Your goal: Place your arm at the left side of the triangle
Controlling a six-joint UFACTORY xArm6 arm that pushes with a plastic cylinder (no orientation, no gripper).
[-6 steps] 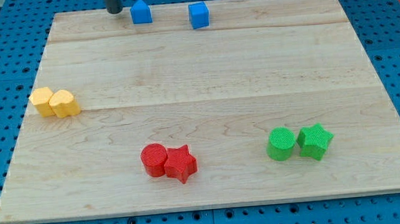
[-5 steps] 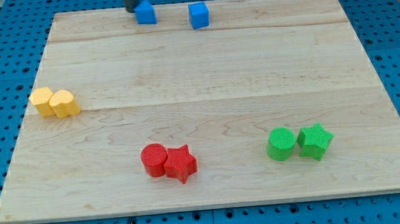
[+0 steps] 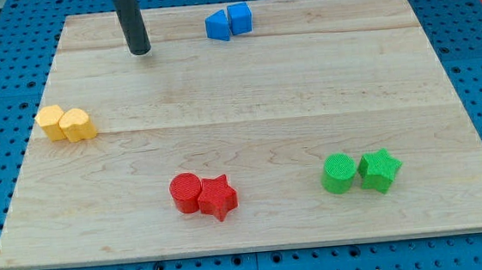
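The blue triangle block (image 3: 218, 25) lies near the view's top edge of the wooden board (image 3: 264, 99), touching the blue cube (image 3: 240, 18) on its right. My tip (image 3: 140, 51) rests on the board well to the left of the triangle and a little lower in the view, about 90 pixels away, touching no block. The dark rod rises from the tip out of the view's top.
Two yellow blocks (image 3: 66, 124) sit together at the view's left. A red cylinder (image 3: 186, 192) and red star (image 3: 217, 196) touch at bottom centre. A green cylinder (image 3: 340, 173) and green star (image 3: 380, 170) sit at bottom right.
The blue triangle has slid right and now touches the blue cube. My tip has moved from beside the triangle to the left and lower in the view.
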